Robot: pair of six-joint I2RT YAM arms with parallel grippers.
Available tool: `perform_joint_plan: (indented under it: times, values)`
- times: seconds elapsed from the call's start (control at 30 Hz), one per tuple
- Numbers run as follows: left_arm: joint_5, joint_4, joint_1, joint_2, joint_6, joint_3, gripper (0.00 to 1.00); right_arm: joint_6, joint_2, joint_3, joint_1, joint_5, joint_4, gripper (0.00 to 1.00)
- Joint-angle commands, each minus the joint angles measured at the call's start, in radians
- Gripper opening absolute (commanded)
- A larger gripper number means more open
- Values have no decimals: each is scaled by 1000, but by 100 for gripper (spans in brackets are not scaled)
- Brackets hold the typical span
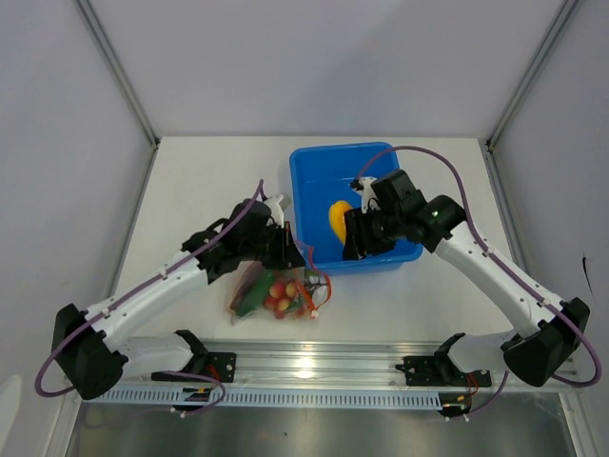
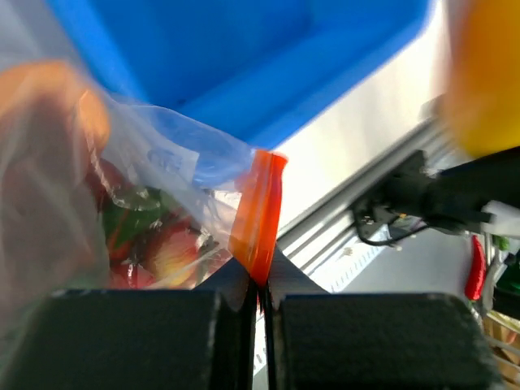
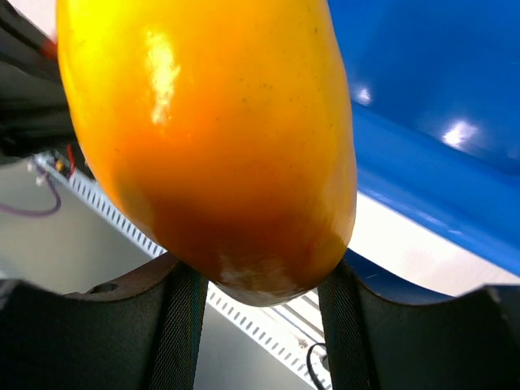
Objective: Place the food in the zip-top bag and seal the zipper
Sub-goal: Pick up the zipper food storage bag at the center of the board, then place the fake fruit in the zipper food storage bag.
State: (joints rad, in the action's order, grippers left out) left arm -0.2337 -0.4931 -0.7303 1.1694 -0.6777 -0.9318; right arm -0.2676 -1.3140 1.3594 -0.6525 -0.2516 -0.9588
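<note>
Right pincer grips the orange-yellow piece; blue bin just behind

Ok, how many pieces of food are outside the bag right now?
1: the orange-yellow piece, held in the right gripper over the blue bin. The rest sit in the zip-top bag; the arms may hide others.

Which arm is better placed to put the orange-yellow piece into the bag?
Right. The right gripper holds the orange-yellow piece at the blue bin; the left gripper is shut on the zipper.
</note>
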Motion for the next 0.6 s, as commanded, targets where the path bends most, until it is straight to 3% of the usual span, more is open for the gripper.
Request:
perform_joint_plan:
  times: [0.0, 0.37, 0.57]
  values:
    - [-59, -44, 17, -76, 81, -140, 1, 13, 25, 15, -68, 0, 20, 0]
    - [-263, -84, 175, -97, 109, -200, 1, 39, 27, 33, -193, -23, -57, 0]
    - [-317, -73, 189, -77, 122, -202, 1, 67, -14, 46, -286, -22, -133, 0]
